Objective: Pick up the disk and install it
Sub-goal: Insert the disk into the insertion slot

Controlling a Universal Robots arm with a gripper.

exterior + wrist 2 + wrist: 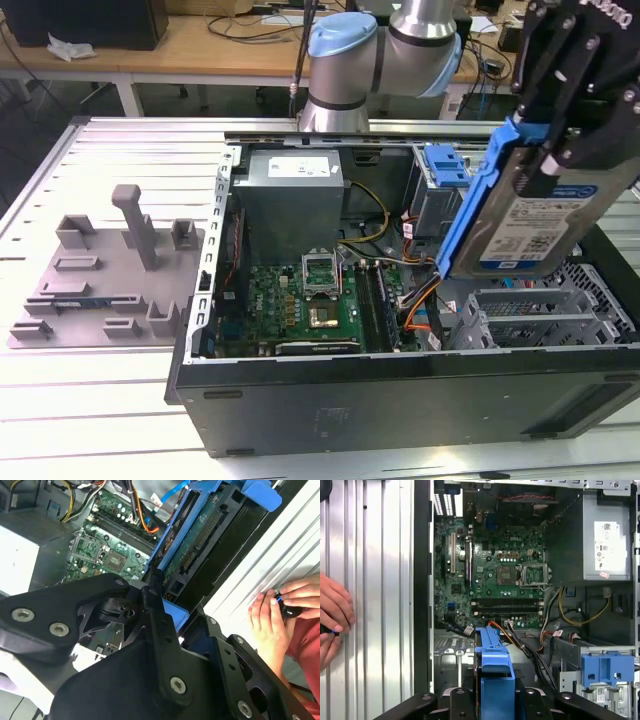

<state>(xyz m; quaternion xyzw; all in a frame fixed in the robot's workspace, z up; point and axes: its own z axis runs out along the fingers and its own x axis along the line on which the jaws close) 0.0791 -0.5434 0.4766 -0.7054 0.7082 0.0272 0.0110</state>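
Holds the disk (525, 225) in the gripper (556, 148), closed firmly on its upper end — black fingers (530, 80) pressed against the blue rails, with no gap to see. Carries it in the air at the exterior view's right, on the near side of the scene, above the open computer case (400, 395) and over the grey drive cage (540, 310). Stands almost upright, a little tilted, with the white-and-blue label turned toward the exterior camera. Touches no part of the case, as far as can be told.

Shows in the second wrist view as the disk (200, 545) seen from its board side, clamped by the gripper (165, 607) above the green motherboard (107, 555). Appears edge-on in the first wrist view, as a blue rail of the disk (495, 665) rising out of the gripper (495, 702).

Inside the case, toward the exterior view's left: the motherboard (300, 300), and farther back the grey power supply (290, 190). In the far right corner of the case — another blue carrier (446, 165), seated in its bay.

On the ribbed metal table (110, 150), at the exterior view's left of the case: a grey fixture plate (100, 270) with upright posts.

Beside the case wall, resting on the table: a person's hand (332, 615), fingers around a small dark object.
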